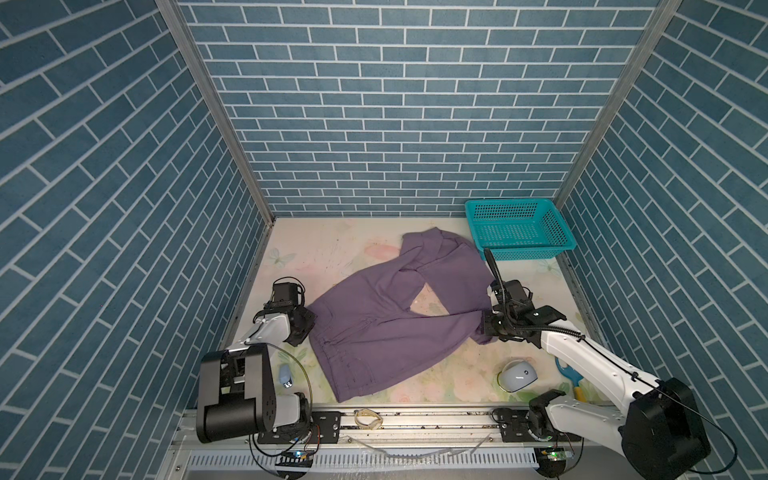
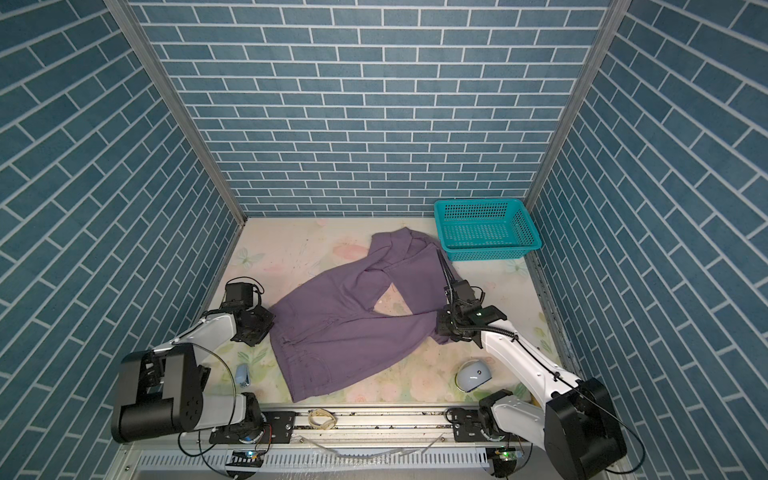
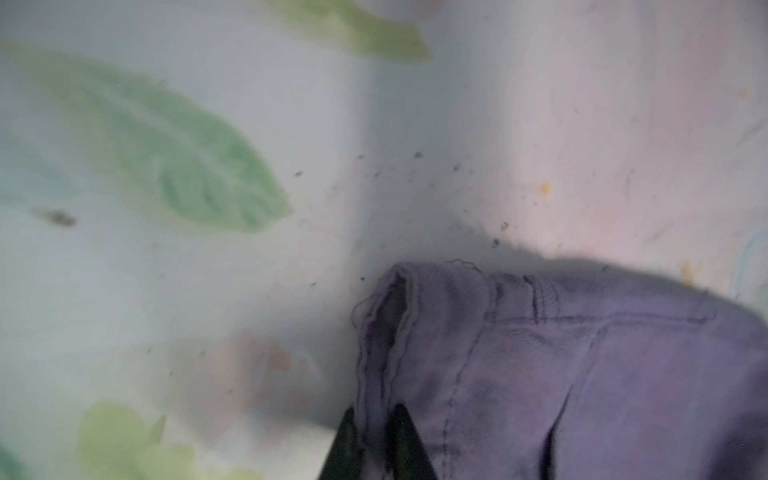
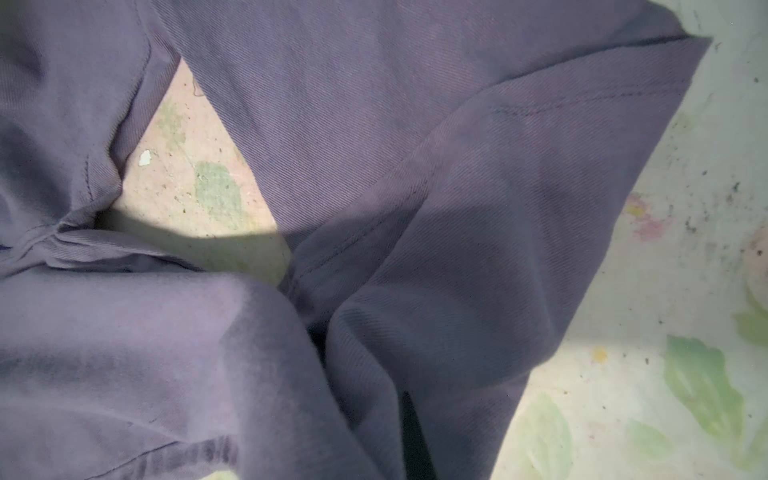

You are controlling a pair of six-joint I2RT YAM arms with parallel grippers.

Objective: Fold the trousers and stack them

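The dusty-purple trousers [image 1: 374, 332] [image 2: 340, 332] lie spread across the floral table, waist toward the front left and legs running to the back right. A bare patch of table shows between the legs. My left gripper [image 1: 306, 323] [image 2: 266, 322] is shut on the waistband corner; in the left wrist view its black fingertips [image 3: 347, 440] pinch the fabric edge [image 3: 382, 353] between them. My right gripper [image 1: 485, 328] [image 2: 441, 326] is shut on the bunched leg fabric [image 4: 415, 166] at the right. Only one dark finger [image 4: 413, 436] shows there; cloth hides the other.
A teal perforated basket [image 1: 490, 208] [image 2: 457, 205] stands at the back right, touching one trouser leg. A pale grey rounded object [image 1: 517, 374] and a blue-and-yellow tool [image 1: 569, 374] lie front right. A small blue object [image 1: 286, 376] lies front left. Brick-patterned walls enclose three sides.
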